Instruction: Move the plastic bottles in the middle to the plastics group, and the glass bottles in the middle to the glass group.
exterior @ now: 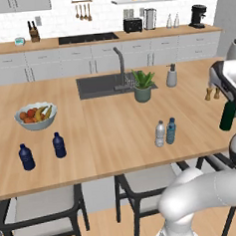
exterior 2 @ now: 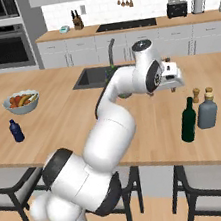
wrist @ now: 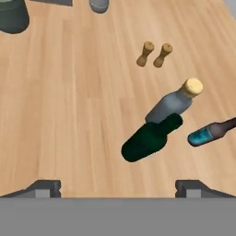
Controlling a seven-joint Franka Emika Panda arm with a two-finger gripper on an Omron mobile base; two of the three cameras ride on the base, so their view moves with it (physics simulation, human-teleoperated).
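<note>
So the jaws are spread wide with nothing between them, and the gripper (exterior 2: 175,83) hangs above the wooden tabletop (exterior: 111,130), up and off to the side of the green glass bottle (exterior 2: 188,120). In the hand view the two dark fingertips (wrist: 44,188) sit far apart at the bottom, with the green bottle well ahead of them, not touching.

Taking that green bottle as the landmark: it stands upright on the tabletop, and the grey-blue glass bottle (exterior 2: 206,110) with the pale cap stands just beside it, so close they overlap in the hand view. A small teal bottle with a brown neck (wrist: 209,133) sits near them on the far side of the grey-blue one. Two little wooden shakers (wrist: 154,54) stand a bit beyond the pair.

Well apart from the green bottle, toward the middle of the tabletop, the clear plastic bottle (exterior: 160,133) and the teal plastic bottle (exterior: 171,130) stand side by side, nearly touching. Way further along, the two navy bottles (exterior: 59,145) stand near the fruit bowl (exterior: 36,116). The sink (exterior: 105,84) and a potted plant (exterior: 143,85) sit behind the middle pair.
</note>
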